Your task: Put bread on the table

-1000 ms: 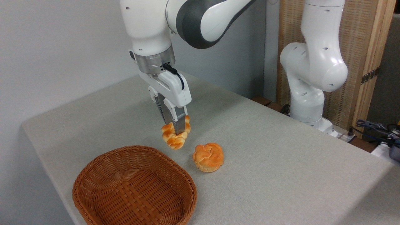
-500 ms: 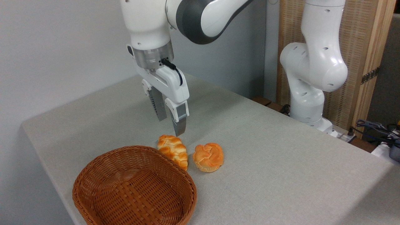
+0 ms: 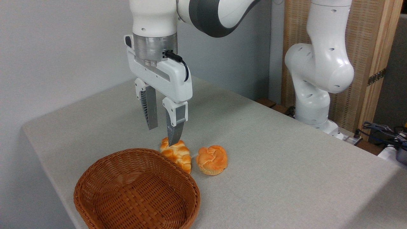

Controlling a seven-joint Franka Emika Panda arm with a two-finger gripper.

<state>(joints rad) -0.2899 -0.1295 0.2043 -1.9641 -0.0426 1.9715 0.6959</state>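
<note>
- Two fingers of the gripper (image 3: 162, 136) hang spread, holding nothing.
- Bread (image 3: 176, 154) lies on the table (image 3: 286, 165), against the basket (image 3: 136, 190).
- Risk: one fingertip hovers close; dipping could nudge it.

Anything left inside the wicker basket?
The wicker basket shows only bare weave; the floor behind its near rim is hidden. The bread lies on the table behind it, under the open hand.
</note>
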